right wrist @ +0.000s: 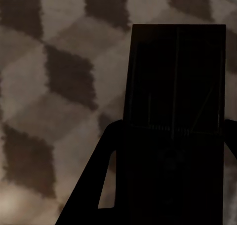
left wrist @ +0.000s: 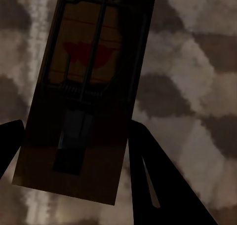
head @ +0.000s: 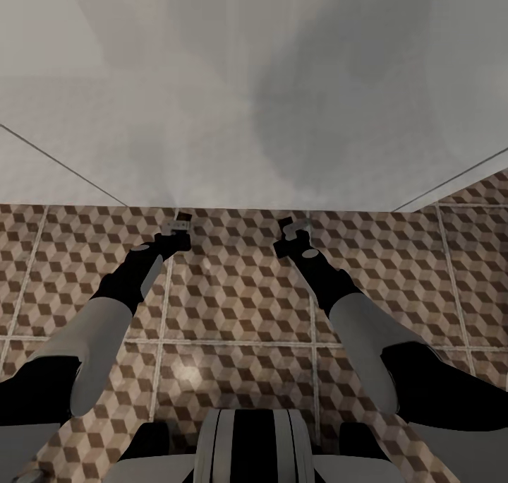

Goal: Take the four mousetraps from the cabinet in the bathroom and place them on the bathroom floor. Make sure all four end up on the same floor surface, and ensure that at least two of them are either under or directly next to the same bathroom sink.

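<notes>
Mousetraps: two visible, one per gripper. Left gripper point(head: 176, 230) jaws closed onto a mousetrap point(left wrist: 84, 92); left wrist view shows the brown board sitting between the two dark fingers point(left wrist: 148, 166), one finger on each long edge, wire bar and spring facing the camera, red mark on the board under the wire, board sticking out past the fingertips. Right gripper point(head: 294, 230) same deal: jaws clamped on the second mousetrap point(right wrist: 175, 101), fingers point(right wrist: 103, 185) flanking the board's near end, far end projecting beyond the tips; board is in deep shadow, only faint wire lines readable. Head view: both arms stretched forward and down, grippers side by side but well apart, held over the bathroom floor point(head: 240, 306) (cube-pattern tiles), close to where the tiles meet a pale grey cabinet front. Both wrist views have cube tiles directly behind the boards. Cannot tell whether either board touches the floor.
</notes>
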Robot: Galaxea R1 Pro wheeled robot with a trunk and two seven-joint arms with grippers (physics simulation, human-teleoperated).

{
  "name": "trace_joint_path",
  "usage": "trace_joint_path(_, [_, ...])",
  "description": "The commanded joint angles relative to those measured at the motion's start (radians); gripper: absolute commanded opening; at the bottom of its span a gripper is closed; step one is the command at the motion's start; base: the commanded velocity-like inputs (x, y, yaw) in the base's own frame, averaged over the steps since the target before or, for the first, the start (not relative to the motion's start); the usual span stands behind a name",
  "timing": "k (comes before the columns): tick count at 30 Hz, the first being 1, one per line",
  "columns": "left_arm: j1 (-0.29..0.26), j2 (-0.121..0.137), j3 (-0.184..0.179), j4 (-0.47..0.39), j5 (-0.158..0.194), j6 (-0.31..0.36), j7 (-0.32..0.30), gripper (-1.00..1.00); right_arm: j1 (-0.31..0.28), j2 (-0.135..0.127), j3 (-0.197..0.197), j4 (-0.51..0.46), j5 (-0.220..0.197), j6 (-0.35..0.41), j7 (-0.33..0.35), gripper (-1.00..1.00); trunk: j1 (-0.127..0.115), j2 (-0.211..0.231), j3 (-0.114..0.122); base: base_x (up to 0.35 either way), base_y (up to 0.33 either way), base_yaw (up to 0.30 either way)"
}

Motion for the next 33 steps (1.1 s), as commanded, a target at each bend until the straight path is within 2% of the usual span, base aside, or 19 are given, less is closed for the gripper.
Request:
trace_joint_path(1, [0.000, 0.001, -0.002, -0.002, -0.001, 0.006, 0.000, -1.00, 0.000, 0.000, 0.000, -0.002, 0.010, 0.008, 0.002, -1.00, 0.000, 0.000, 0.000, 0.000, 0.000, 0.000])
trace_joint_path(19, [0.000, 0.001, -0.002, -0.003, 0.000, 0.006, -0.002, -1.00, -0.001, 0.000, -0.005, -0.003, 0.010, 0.057, -0.002, -1.00, 0.000, 0.000, 0.000, 0.000, 0.000, 0.000])
trace_joint_path(33, [0.003, 0.000, -0.002, -0.004, 0.000, 0.006, -0.002, -1.00, -0.001, 0.000, -0.005, -0.002, 0.010, 0.060, -0.001, -1.00, 0.000, 0.000, 0.000, 0.000, 0.000, 0.000])
